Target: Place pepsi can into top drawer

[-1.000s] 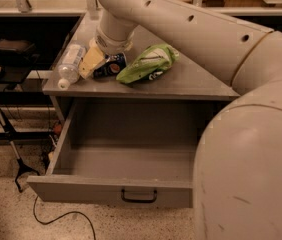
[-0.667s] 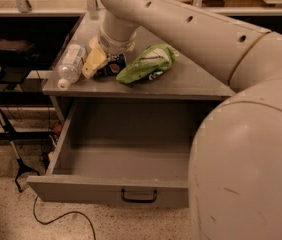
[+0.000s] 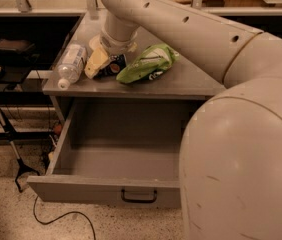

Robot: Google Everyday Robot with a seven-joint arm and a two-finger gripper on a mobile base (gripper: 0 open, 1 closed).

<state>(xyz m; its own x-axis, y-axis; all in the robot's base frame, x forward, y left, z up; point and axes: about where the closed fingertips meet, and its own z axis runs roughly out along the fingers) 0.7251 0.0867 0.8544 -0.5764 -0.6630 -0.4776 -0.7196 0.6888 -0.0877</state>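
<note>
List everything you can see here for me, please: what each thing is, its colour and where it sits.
water bottle: one, clear with a white cap, lying on its side at the left of the countertop.
pepsi can: one, dark blue, on the countertop between the bottle and the chip bag, partly hidden by the gripper.
chip bag: one, green, on the countertop just right of the can.
countertop: one, grey, above the drawer.
top drawer: one, grey, pulled open under the countertop, dark handle at the centre of its front.
cable: one, black, on the speckled floor in front of the drawer.
arm: one, cream, reaching from the right foreground over the countertop.
gripper: one, yellowish, down at the pepsi can.
</note>
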